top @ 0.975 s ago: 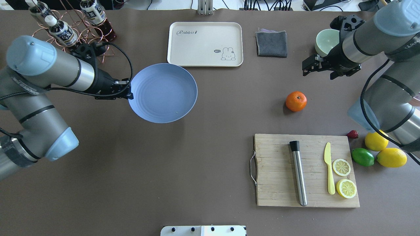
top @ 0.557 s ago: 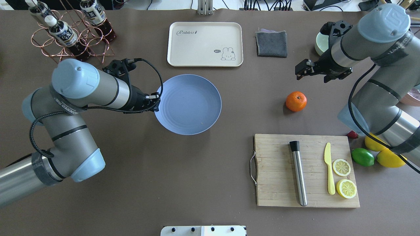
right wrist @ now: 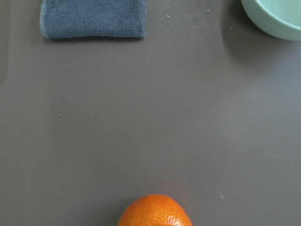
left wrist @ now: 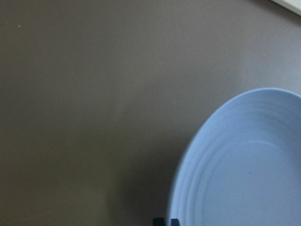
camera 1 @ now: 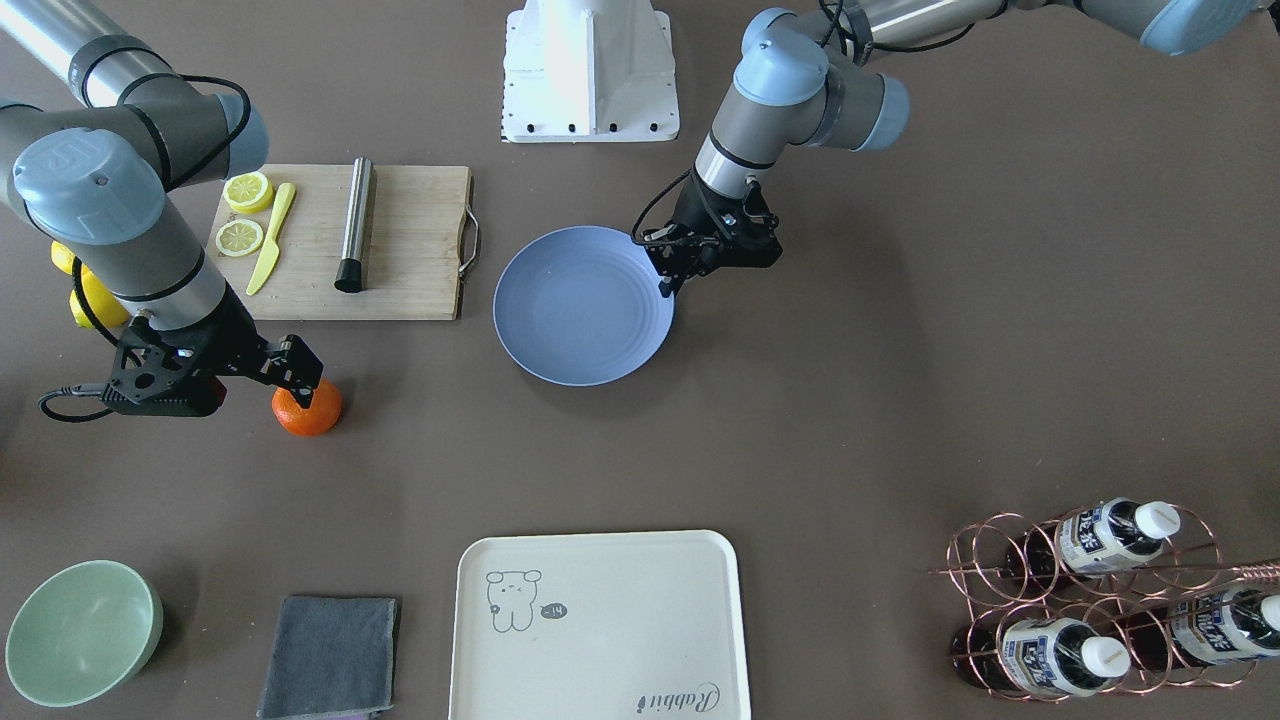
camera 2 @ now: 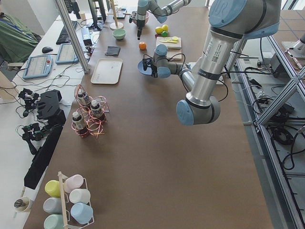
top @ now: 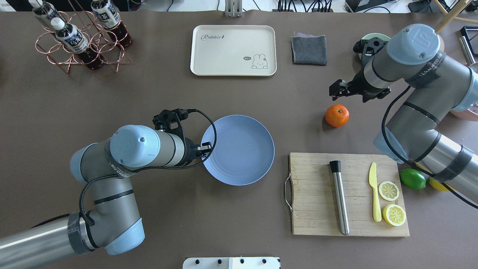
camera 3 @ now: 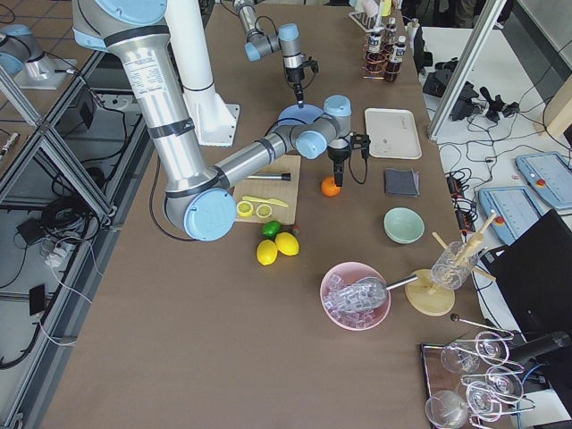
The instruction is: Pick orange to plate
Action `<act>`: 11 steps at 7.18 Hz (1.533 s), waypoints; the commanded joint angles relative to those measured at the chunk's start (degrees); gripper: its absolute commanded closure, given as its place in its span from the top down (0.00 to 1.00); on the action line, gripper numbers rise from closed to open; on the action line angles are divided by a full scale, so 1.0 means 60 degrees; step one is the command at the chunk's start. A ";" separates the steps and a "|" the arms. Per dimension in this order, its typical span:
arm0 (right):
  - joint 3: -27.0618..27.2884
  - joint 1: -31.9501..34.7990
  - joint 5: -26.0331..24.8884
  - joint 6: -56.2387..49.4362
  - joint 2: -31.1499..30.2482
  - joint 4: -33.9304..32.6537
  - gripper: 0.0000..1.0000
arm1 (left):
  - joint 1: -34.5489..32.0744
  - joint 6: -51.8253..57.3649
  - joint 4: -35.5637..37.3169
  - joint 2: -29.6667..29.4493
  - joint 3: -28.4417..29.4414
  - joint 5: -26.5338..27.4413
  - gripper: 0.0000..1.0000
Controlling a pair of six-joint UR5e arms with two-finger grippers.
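The orange rests on the brown table, just beyond the cutting board. My right gripper hovers open beside and above its far side, holding nothing. In the front view this gripper hangs over the near top edge of the orange. The right wrist view catches only the top of the orange at its lower edge. The periwinkle plate is mid-table, left of the board. My left gripper is shut on its left rim, and the left wrist view shows that rim of the plate.
A wooden cutting board carries a steel muddler, a yellow knife and two lemon slices. A lime lies to its right. At the back stand a cream tray, a grey cloth, a green bowl and a bottle rack.
My left arm has carried the plate right and nearer to the robot, toward the table's middle. My right gripper has moved left and closer to the orange. The orange has not moved.
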 commanded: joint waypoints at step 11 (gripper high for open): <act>-0.1201 -0.0747 -0.0282 0.0285 0.0135 0.1083 0.79 | -0.1603 0.0188 0.0009 -0.0046 0.0315 -0.0324 0.98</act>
